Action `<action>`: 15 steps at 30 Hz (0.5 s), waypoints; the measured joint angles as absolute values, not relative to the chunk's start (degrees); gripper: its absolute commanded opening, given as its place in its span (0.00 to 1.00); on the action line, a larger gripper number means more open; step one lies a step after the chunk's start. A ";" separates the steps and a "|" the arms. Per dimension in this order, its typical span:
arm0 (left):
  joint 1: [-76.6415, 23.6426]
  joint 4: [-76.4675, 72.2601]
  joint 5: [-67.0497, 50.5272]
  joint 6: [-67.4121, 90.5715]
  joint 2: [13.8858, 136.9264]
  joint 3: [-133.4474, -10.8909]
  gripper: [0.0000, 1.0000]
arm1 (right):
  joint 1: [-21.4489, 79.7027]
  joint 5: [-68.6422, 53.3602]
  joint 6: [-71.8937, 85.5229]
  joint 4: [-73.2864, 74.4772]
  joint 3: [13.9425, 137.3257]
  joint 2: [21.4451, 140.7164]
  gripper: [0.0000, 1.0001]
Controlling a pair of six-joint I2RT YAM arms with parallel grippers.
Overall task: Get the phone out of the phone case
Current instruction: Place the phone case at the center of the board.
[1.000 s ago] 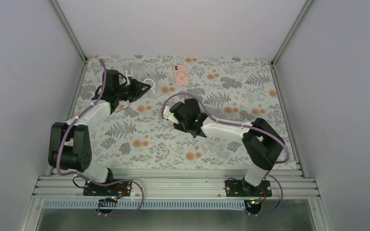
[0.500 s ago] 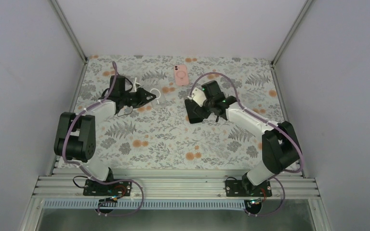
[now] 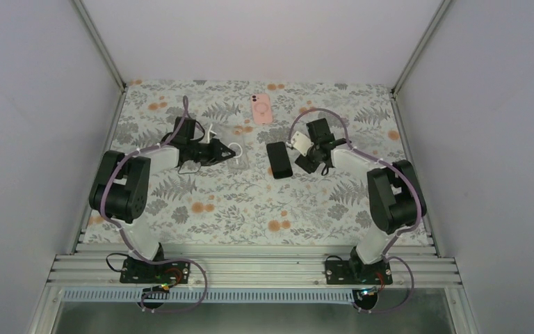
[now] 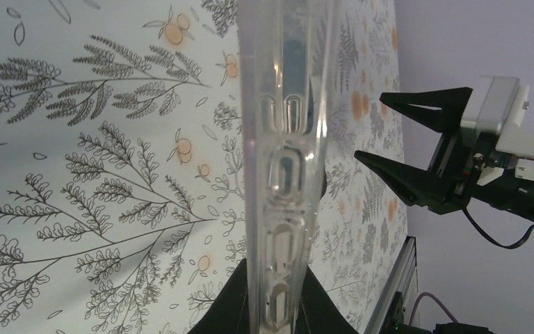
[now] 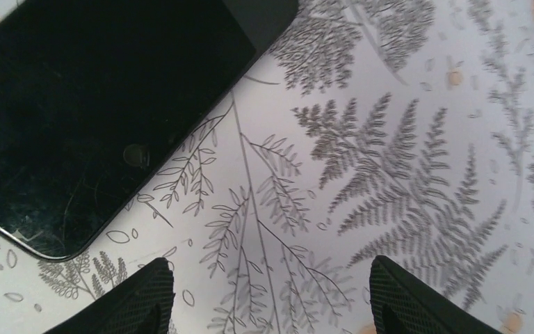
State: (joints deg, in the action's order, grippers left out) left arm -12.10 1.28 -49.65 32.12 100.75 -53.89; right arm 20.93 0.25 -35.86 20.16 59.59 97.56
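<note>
A: How is the phone looking?
B: It is showing as a black slab with rounded corners, lying flat on the flower-patterned bench. From the right wrist, its glossy face is carrying dust, fine scratches and one small round mark.
A: Is it sitting bare?
B: Yes, nothing is wrapping it. The phone case is clear plastic, and the left pincer is clamping it. From the left wrist, the case is standing edge-on between the fingers, with cut-outs showing along its rim.
A: Where is the phone lying against the right pincer?
B: Just beside it, on the side toward the left arm, and not touching. In the right wrist view the phone is filling the upper left corner. The two fingertips are sitting at the bottom edge with only patterned bench between them.
A: So that pincer is gaping?
B: It is standing wide and gripping nothing. The left wrist view is showing its jaws spread too.
A: And the case against the phone?
B: Near, on the phone's other side, so the phone is lying between the two pincers. A pink handset is resting well apart at the far edge.
</note>
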 measured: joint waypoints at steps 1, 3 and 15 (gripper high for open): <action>-12.32 1.43 -49.63 32.03 101.34 -53.95 0.02 | 20.93 0.25 -36.10 19.92 59.42 98.15 0.65; -12.69 1.74 -49.60 31.77 102.26 -54.17 0.02 | 20.93 0.27 -36.71 18.90 59.09 99.83 0.65; -14.96 2.94 -49.82 29.74 107.90 -58.61 0.02 | 22.11 -1.04 -37.93 14.48 57.82 103.22 0.65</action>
